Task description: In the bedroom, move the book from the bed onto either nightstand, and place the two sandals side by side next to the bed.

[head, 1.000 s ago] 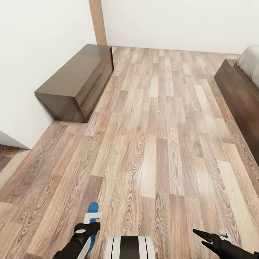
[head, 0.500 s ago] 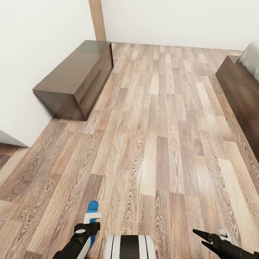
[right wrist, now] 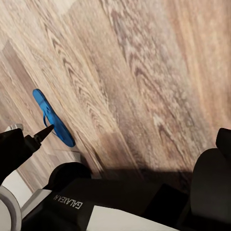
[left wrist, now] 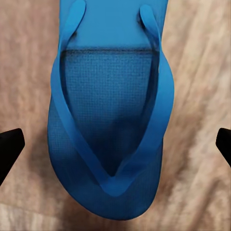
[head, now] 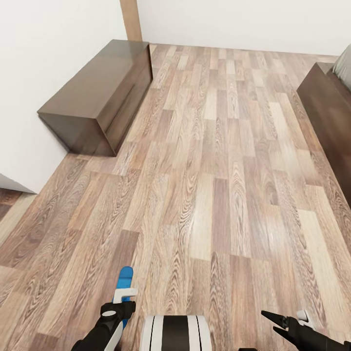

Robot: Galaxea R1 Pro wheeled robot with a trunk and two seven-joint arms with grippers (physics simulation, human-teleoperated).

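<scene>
While the left gripper [head: 125, 301] is open over one blue sandal [left wrist: 111, 120], the robot faces the wood floor [head: 214, 161].
Its right gripper [head: 279, 324] carries nothing, tips wide open; the bed [head: 327, 105] is on the right.

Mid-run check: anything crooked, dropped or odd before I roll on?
Nothing spilled or damaged. One oddity: the blue sandal lies between the left gripper fingertips, yet both tips stand clear of its sides, with floor showing between. I am not gripping it.
</scene>
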